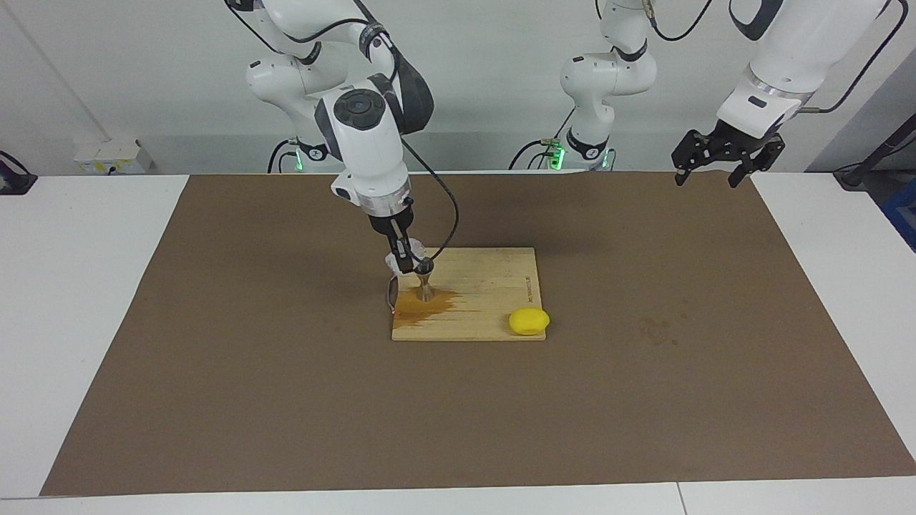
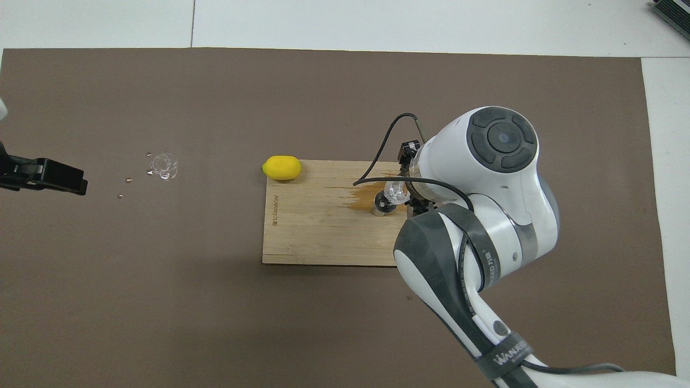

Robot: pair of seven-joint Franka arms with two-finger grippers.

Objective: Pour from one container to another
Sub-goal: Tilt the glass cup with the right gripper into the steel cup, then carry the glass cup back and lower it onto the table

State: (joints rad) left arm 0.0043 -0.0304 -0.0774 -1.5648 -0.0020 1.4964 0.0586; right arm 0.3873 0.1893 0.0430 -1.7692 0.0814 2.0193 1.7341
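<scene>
The right end effector [image 1: 406,263] is clamped on the small clear ridged cup [image 1: 396,260], tipped at the rim of the silver hourglass metal jigger [image 1: 425,280] standing on the pale wooden board [image 1: 494,300] — pouring is under way. Next, I judge, righting the cup. The left end effector [image 1: 718,160] waits spread apart above the bench [image 1: 107,286] — its corner.

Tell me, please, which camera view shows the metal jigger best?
The facing view: the jigger stands in side profile on the wooden board, its hourglass shape plain beneath the tilted clear cup. The overhead view shows only its round mouth, partly covered by the cup.
</scene>
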